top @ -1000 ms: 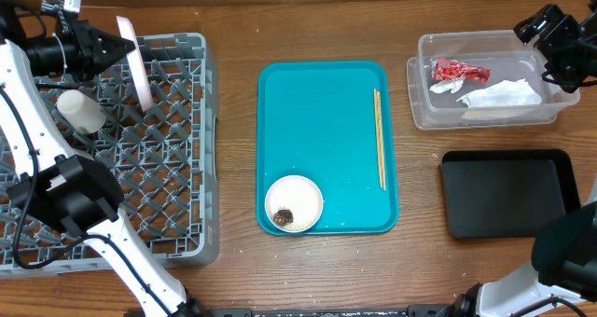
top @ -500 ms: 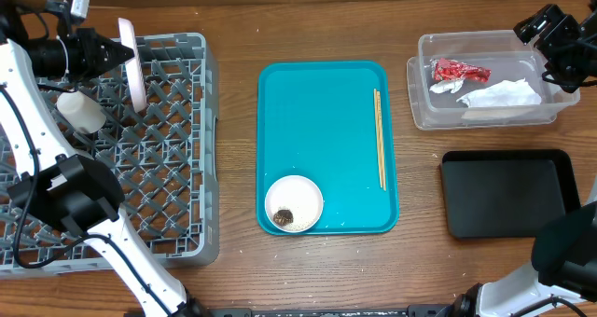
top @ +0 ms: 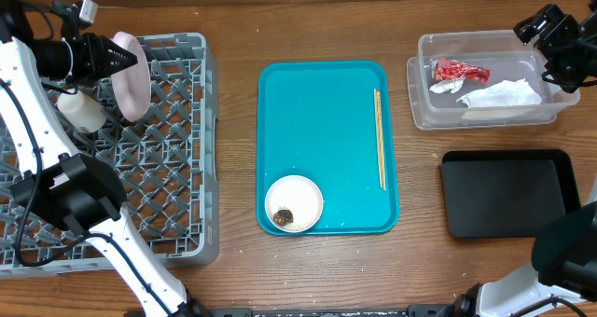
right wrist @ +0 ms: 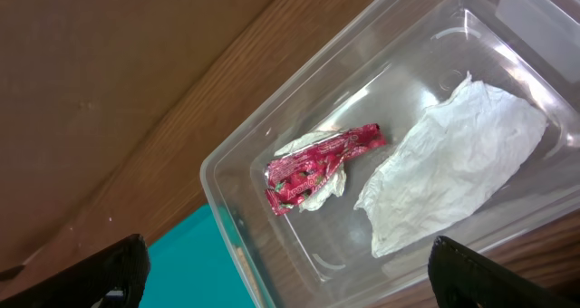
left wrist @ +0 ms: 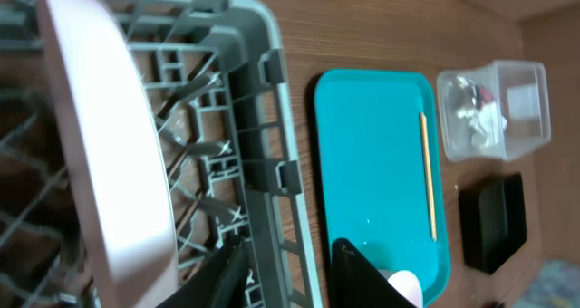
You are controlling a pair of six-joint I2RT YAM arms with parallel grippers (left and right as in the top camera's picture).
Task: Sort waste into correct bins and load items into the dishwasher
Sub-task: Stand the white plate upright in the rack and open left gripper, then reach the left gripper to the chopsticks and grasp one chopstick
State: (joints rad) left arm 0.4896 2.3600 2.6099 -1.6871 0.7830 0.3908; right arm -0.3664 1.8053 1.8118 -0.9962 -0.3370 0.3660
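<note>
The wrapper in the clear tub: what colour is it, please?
The wrapper is red; best in right wrist view.

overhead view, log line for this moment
left gripper open | white round flat plate tilted in grey plastic dish rack | right gripper open above clear plastic tub

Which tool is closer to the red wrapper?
Right. The right tool hovers at the clear tub holding the red wrapper; the left tool is far off, beside the plate in the rack.

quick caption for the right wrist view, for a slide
Open right gripper above the clear tub, which holds a crumpled red wrapper and a crumpled white napkin.
</note>
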